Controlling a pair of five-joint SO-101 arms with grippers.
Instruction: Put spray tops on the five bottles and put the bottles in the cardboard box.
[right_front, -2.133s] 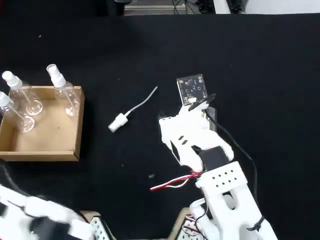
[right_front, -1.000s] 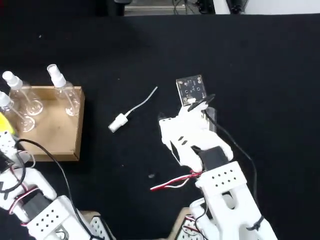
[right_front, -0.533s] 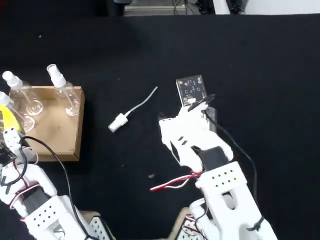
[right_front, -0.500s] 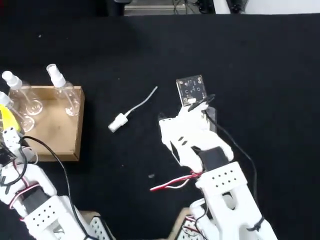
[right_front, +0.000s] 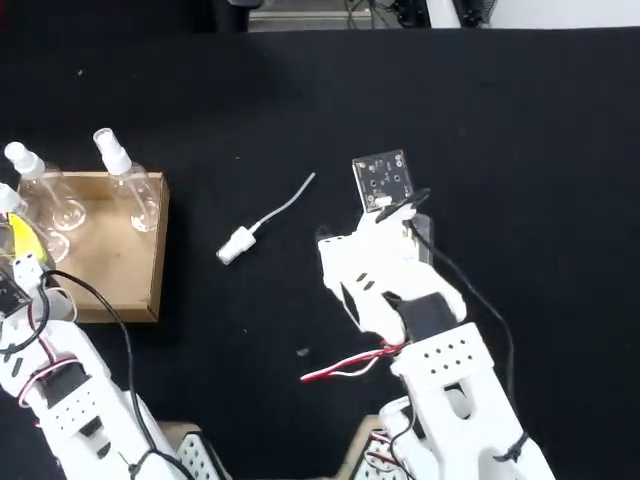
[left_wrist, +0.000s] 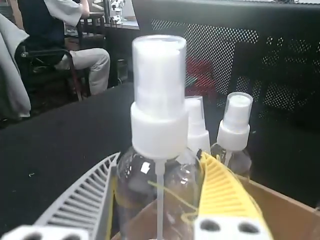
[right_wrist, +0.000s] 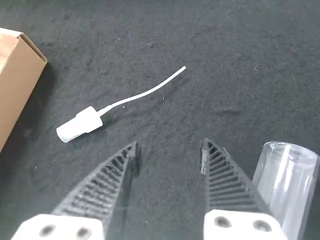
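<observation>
The cardboard box (right_front: 110, 270) sits at the table's left with three clear spray-topped bottles in it. My left gripper (left_wrist: 159, 165) is over the box's left part, its grey and yellow fingers against both sides of the nearest bottle (left_wrist: 159, 125), seen in the high view at the left edge (right_front: 8, 200). Two more capped bottles (right_front: 40, 185) (right_front: 125, 180) stand behind it. A loose spray top (right_front: 240, 243) (right_wrist: 80, 125) with a long tube lies mid-table. My right gripper (right_wrist: 169, 150) hovers open just short of it. Beside that gripper lies an uncapped bottle (right_wrist: 285, 175).
The right arm's body (right_front: 400, 290) fills the lower middle of the black table. The left arm's base (right_front: 70, 400) is at the bottom left. The box's near wall (left_wrist: 285, 200) rises close beside the left gripper. Bare table stretches across the far and right sides.
The left arm has come up from the bottom-left corner to the box, bringing its yellow finger alongside the leftmost bottle. The right arm, the spray top and the other bottles have not moved.
</observation>
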